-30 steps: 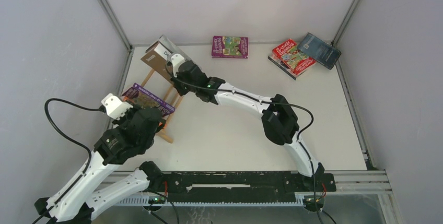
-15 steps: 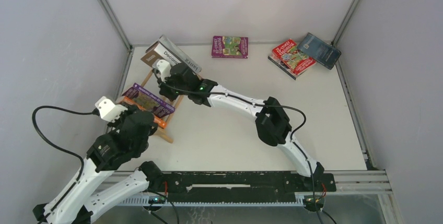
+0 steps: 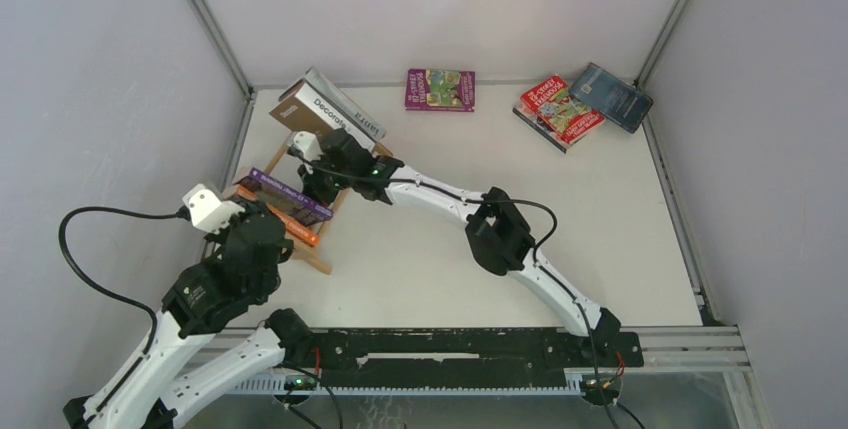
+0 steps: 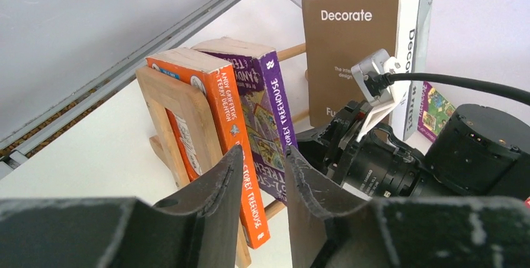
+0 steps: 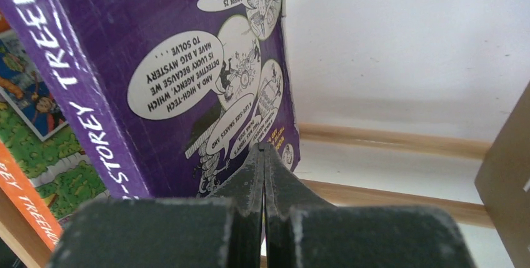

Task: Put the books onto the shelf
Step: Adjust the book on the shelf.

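At the shelf [image 4: 164, 102], my right gripper [image 5: 263, 149], jaws clenched on nothing, touches the purple book [image 5: 156, 49] beside the orange book [image 4: 228, 130], while my left gripper [image 4: 263, 152] hovers, jaws ajar.

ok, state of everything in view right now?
shelf: upright, holding books
orange book: standing in shelf, near end
purple book: standing against orange book
brown book: standing at shelf's far end
loose purple book: lying flat, far side
red book: lying flat, far right
blue book: lying flat, beside red book
left gripper: part open, empty
right gripper: shut, tips at purple book's cover
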`<control>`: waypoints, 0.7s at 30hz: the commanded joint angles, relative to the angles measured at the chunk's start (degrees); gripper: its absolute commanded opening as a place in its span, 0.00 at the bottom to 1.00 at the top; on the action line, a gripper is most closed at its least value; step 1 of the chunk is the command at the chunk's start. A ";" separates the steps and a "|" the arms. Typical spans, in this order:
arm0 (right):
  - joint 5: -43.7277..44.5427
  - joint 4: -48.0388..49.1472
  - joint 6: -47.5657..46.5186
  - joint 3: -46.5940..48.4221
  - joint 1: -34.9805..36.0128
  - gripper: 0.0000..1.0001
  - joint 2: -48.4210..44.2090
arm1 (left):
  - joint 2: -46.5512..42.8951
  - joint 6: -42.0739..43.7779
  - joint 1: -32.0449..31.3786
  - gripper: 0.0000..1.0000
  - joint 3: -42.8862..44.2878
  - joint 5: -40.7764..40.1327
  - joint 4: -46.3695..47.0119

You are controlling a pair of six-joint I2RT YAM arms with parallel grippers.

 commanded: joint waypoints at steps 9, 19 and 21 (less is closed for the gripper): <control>-15.30 -0.18 5.26 7.15 -2.29 0.00 3.54 | -1.07 5.12 -0.20 0.36 -2.46 -0.31 5.03; -20.11 -1.71 8.54 8.65 -1.04 0.00 4.14 | -1.32 5.21 -0.21 0.36 -2.24 0.12 5.60; -20.18 -1.99 8.57 8.61 -0.61 0.00 4.04 | -1.30 5.21 -0.21 0.35 -2.05 0.26 5.61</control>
